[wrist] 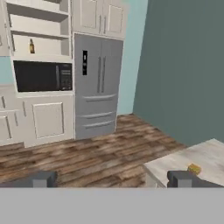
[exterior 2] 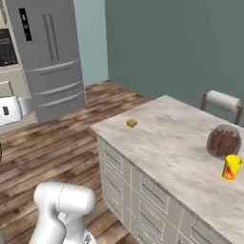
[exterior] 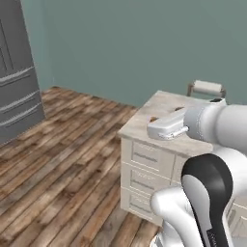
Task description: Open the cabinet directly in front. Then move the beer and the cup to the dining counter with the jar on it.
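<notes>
A wood-plank floor runs between the grey fridge (wrist: 97, 85) and the dining counter (exterior 2: 162, 138), where the cup (exterior 2: 232, 167) stands upright, wide mouth up, just in front of the squat jar (exterior 2: 223, 141) and near the chair with the white backrest. The beer (wrist: 31, 46) stands upright, neck up, on the pale shelf of the open cabinet (wrist: 39, 30) above the microwave (wrist: 43, 76). My gripper (wrist: 109, 179) is empty, its fingers spread wide; the beer is far ahead of it across the floor, up and left in the hand view.
</notes>
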Tool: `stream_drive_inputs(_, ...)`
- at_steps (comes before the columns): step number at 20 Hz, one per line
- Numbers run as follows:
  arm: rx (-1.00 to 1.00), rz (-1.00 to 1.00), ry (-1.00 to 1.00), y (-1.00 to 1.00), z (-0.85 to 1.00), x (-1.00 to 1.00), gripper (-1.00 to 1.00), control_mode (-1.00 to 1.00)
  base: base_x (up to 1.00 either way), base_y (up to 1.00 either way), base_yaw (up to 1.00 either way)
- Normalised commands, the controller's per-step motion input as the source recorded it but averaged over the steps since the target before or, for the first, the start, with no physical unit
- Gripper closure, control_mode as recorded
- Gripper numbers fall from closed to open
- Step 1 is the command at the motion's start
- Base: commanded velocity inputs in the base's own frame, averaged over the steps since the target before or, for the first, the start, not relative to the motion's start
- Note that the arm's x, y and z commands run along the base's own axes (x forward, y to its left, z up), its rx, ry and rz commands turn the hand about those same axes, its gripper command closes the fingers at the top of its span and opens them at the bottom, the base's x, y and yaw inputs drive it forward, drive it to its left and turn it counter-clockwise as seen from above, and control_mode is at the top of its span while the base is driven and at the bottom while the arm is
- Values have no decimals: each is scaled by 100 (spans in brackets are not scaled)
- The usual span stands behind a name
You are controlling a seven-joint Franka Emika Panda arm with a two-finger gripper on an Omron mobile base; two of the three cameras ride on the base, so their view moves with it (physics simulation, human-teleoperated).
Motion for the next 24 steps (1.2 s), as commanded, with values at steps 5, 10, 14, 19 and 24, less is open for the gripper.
stream_drive_inputs(5, 0, 0, 0, 0, 0, 0, -100, 100, -7, 38, 93)
stream_drive_inputs(10, 0, 0, 0, 0, 0, 0, -100, 100, 15, 36, 81)
stream_drive_inputs(14, 0, 0, 0, 0, 0, 0, -100, 100, 100, 0, 31)
stream_drive_inputs(19, 0, 0, 0, 0, 0, 0, -100, 100, 100, -6, 9)
stream_drive_inputs(24, 0, 0, 0, 0, 0, 0, -100, 100, 100, -18, 0)
